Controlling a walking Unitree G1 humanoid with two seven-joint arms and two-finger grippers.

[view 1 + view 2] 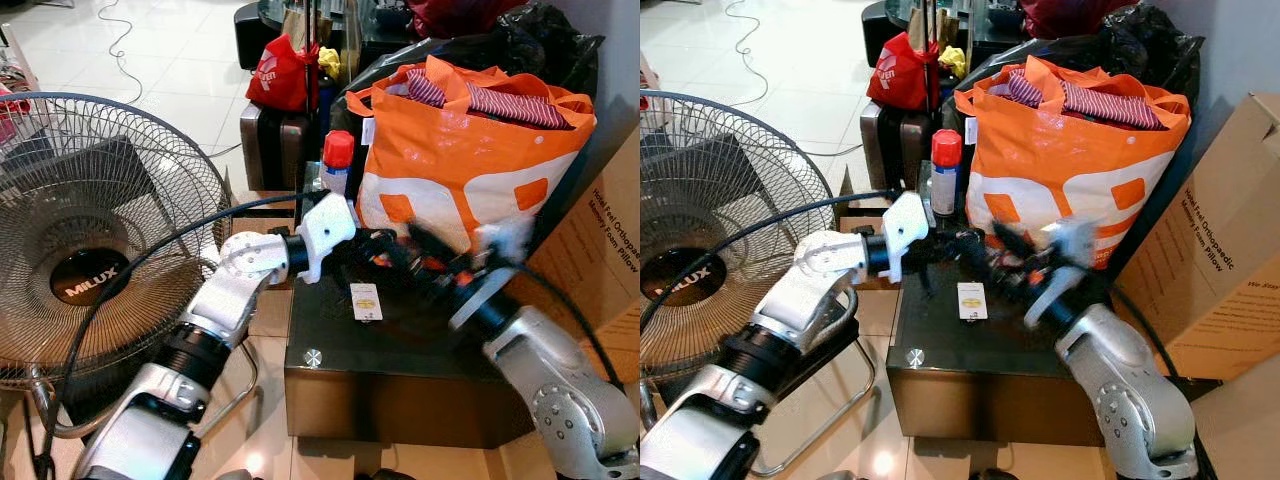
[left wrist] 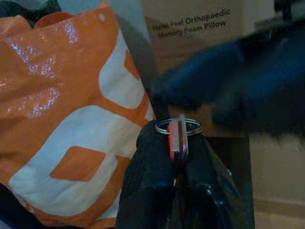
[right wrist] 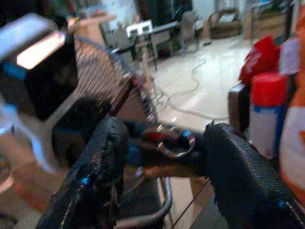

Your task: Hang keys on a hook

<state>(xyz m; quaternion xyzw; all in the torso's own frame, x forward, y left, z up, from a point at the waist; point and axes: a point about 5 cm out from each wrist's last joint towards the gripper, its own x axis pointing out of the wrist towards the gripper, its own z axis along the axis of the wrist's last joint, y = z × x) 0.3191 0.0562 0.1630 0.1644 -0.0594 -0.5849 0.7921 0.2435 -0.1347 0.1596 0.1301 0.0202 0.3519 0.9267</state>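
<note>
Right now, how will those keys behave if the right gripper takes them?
The keys look small and probably light, pinched flat in the left gripper. The ring seems loose, so they would likely swing or twist. Smooth metal may slip between the right gripper's open fingers.

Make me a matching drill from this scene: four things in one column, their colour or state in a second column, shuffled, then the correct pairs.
Things:
1. keys
2. shopping bag
3. spray can
4. fan

Descriptions:
A. orange and white, stuffed with striped cloth
B. round wire grille, standing on the floor at the robot's left
C. pinched between the left hand's black fingers
D. red cap, upright beside the bag

Pairs: 1-C, 2-A, 3-D, 4-B
</note>
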